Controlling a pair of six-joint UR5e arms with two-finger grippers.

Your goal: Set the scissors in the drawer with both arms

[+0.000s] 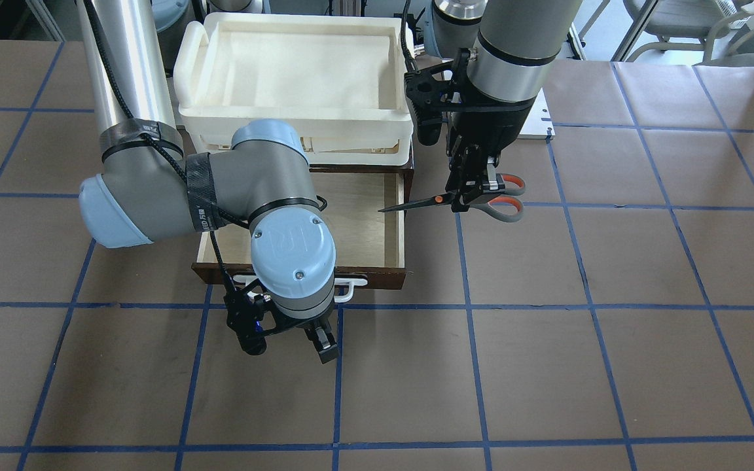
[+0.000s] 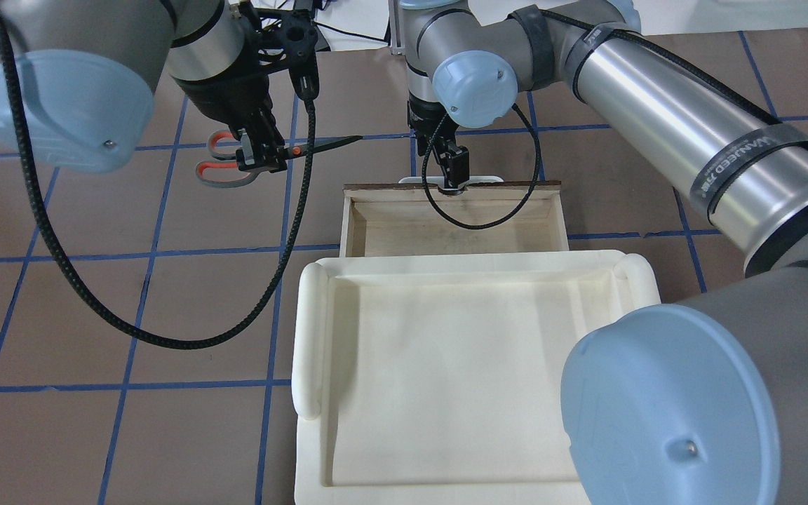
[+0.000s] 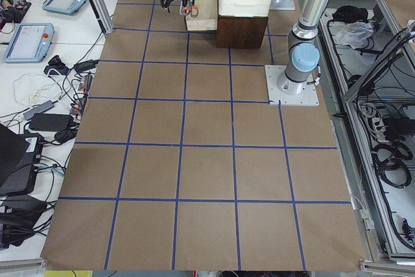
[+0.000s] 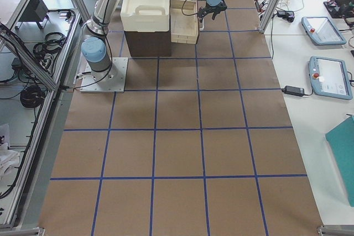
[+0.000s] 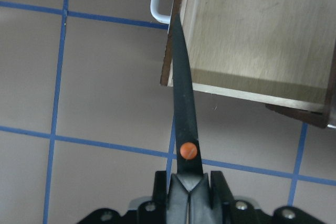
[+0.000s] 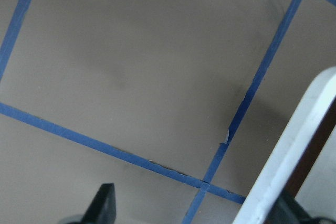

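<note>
The scissors [image 1: 439,198], grey-handled with orange lining and blades closed, hang level above the tabletop [image 1: 612,261] in the left claw [image 1: 470,196], tip reaching over the drawer [image 1: 401,222]. The dark-brown drawer stands pulled open, showing pale plywood. The right claw [image 2: 452,181] sits spread at its white handle [image 1: 354,288].

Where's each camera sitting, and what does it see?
Front: across the table, facing robot; left arm, right arm, drawer.
Overhead: behind robot, looking down; same arms.
Left side: table's end; arms distant.
Right side: opposite end; likewise.
Left wrist: left gripper, scissors, drawer corner.
Right wrist: right gripper, table, drawer handle.
Front, overhead share scissors.
</note>
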